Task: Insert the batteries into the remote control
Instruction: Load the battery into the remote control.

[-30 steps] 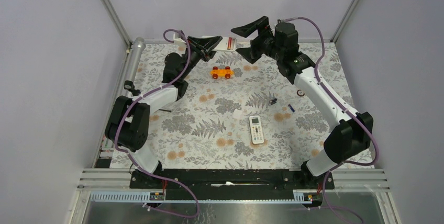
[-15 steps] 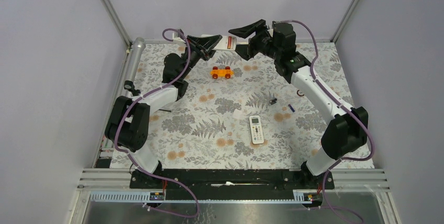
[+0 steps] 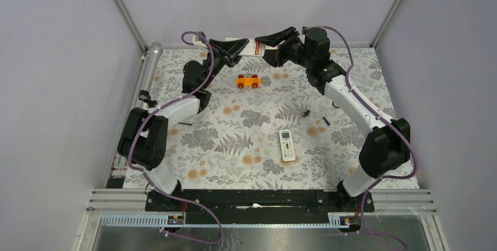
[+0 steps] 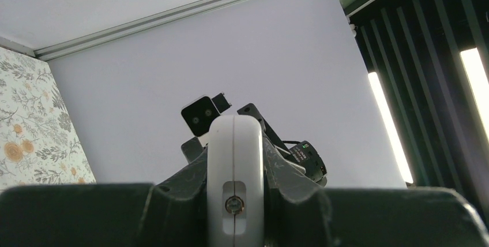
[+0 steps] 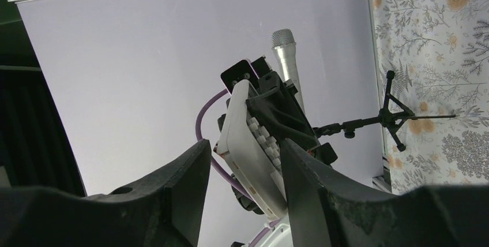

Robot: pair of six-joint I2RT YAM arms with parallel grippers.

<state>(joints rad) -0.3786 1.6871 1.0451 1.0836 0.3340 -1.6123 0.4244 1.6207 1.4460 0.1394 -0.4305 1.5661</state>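
My left gripper [image 3: 239, 48] is shut on the remote control [image 3: 256, 47] and holds it in the air at the back of the table. In the left wrist view the remote's white end [image 4: 235, 172] is clamped between the fingers. My right gripper [image 3: 271, 44] is open, with its jaws either side of the remote's free end. In the right wrist view the remote [image 5: 252, 143] sits between the fingers [image 5: 303, 183], its button face towards the right one. One tiny battery [image 3: 326, 121] lies on the mat right of centre. I cannot make out a second.
A white remote with a pale green screen [image 3: 286, 145] lies mid-table, with a small white piece [image 3: 266, 128] beside it. A tiny black piece [image 3: 305, 112] and a small black ring [image 3: 336, 104] lie near the battery. An orange toy car [image 3: 248, 81] sits below the held remote.
My right gripper has moved left towards the held remote, and its open jaws now straddle the remote's end. The left arm has stayed still.
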